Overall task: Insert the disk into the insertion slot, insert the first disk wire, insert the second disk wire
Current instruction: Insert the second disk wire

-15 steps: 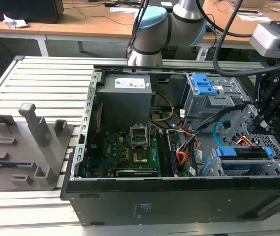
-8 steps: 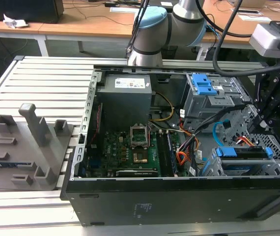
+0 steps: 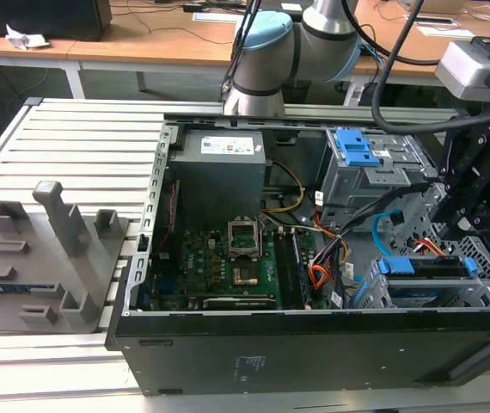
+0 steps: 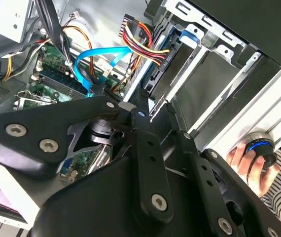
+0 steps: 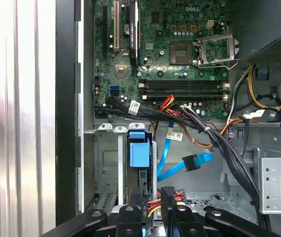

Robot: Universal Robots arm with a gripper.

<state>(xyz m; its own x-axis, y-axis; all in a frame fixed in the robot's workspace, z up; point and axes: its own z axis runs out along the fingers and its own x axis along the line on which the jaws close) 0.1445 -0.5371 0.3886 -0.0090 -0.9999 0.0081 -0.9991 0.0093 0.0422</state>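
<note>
With the disk seated in the insertion slot, the claw is part open over the first disk wire just beside it, so seating its plug likely calls for careful alignment.

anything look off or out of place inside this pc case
The light-blue cable curls loose beside the disk, its far end plugged into nothing. Nothing looks spilled or damaged.

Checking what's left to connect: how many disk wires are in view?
2. The first disk wire, orange-red and black, ends in a black plug close to the disk. The second disk wire, light blue, curls beside it, plug loose. Others may be hidden.
</note>
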